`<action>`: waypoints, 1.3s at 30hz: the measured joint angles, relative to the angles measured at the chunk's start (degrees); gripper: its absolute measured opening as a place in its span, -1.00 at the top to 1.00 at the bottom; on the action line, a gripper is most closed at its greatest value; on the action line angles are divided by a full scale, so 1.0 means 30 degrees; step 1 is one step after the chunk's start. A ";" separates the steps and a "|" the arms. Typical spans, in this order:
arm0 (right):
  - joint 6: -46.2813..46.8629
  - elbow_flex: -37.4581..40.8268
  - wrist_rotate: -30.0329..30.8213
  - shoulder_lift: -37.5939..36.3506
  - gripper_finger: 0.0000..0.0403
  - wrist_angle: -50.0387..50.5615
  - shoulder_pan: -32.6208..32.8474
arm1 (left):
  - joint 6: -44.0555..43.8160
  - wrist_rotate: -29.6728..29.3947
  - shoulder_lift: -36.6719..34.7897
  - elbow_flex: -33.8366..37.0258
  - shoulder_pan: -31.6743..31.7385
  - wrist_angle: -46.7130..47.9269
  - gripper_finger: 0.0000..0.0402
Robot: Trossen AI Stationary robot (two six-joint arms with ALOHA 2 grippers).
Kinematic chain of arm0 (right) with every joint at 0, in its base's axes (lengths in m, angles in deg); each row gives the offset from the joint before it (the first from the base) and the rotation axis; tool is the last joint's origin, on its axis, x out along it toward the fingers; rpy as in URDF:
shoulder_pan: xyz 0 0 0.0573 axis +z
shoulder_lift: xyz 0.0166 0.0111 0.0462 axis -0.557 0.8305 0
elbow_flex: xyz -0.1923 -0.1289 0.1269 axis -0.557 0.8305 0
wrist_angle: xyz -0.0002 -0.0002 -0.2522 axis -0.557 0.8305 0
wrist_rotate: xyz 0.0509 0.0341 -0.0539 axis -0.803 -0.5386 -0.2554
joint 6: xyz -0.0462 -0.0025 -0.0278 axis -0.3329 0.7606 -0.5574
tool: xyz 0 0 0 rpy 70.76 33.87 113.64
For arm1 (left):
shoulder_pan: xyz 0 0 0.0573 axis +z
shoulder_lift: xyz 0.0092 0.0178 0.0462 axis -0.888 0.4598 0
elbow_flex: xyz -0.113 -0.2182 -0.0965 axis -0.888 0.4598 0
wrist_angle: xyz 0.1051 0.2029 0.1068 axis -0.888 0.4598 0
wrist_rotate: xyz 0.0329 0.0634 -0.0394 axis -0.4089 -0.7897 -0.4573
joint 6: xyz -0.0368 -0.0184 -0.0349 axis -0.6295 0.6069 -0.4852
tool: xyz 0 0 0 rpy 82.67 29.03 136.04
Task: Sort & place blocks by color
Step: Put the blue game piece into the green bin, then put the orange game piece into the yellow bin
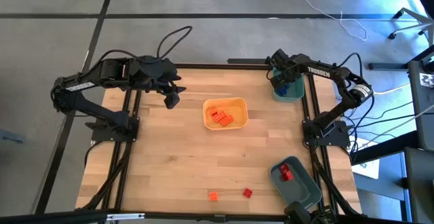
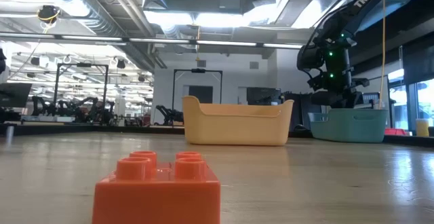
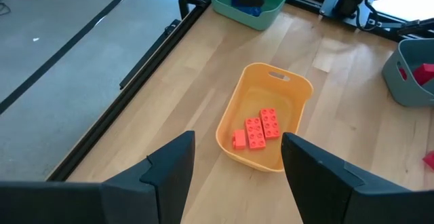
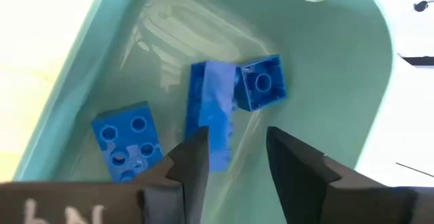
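My right gripper (image 4: 237,134) points down into the far-right teal bin (image 1: 290,92), its fingers apart. A long blue block (image 4: 211,112), blurred, is on its side just beyond the fingers. Two more blue blocks (image 4: 129,142) (image 4: 263,81) lie on the bin's floor. My left gripper (image 1: 173,100) hangs open and empty over the table's far left. Beyond it the yellow-orange tray (image 3: 230,119) holds orange blocks (image 3: 261,127). A loose orange block (image 1: 213,195) and a red block (image 1: 247,193) rest on the table near its front edge. My right gripper has its fingers open on either side of the long blue block's near end (image 4: 220,157). That end shows close beside one finger (image 4: 196,159). I cannot tell whether the finger touches it.
A second teal bin (image 1: 296,180) at the near right holds a red block (image 1: 286,172). The tray stands mid-table (image 1: 239,104). Bare wood lies between the tray and the front edge. Dark frame rails run along both table sides.
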 joint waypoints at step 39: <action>-0.3633 -0.8116 -1.0499 -1.2364 0.21 0.4019 1.0931 | -0.2506 0.6059 0.4630 0.5013 -0.6468 -0.7355 -0.05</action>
